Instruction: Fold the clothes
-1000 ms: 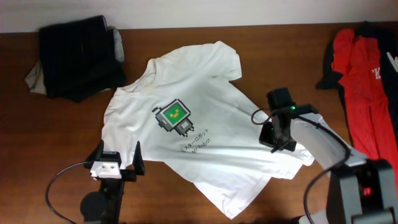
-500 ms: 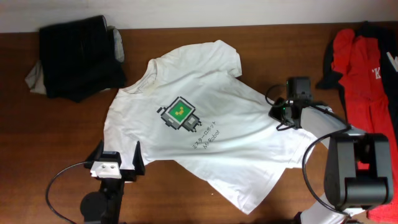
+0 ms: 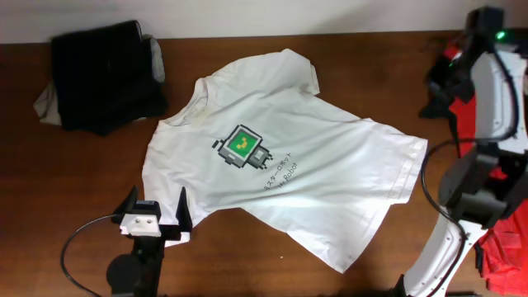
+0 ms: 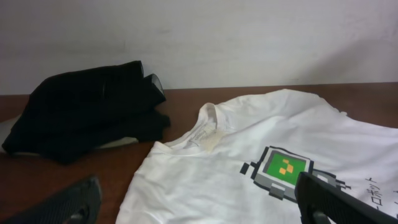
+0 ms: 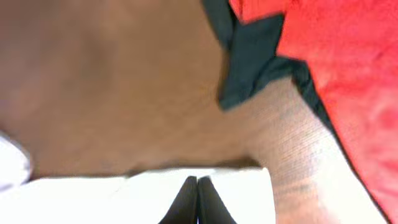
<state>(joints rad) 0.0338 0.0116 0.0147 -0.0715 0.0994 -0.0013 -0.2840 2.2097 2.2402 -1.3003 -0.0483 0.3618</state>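
At mid bench (image 3: 82,181), overhead: white T-shirt (image 3: 330,165) spread out, print up; left gripper (image 3: 157,205) at near edge, jaws wide. Left wrist: shirt collar ahead, black pile (image 4: 81,112) twd far-left corner. Right wrist: right gripper (image 5: 198,186) by far-right corner, tips pressed together, red garment (image 5: 336,74) just beyond.

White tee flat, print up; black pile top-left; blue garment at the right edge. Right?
Not quite. The garment at the right edge is red with black trim, not blue; the right wrist view shows it plainly. The white tee does lie flat, print up, with the black pile top-left.
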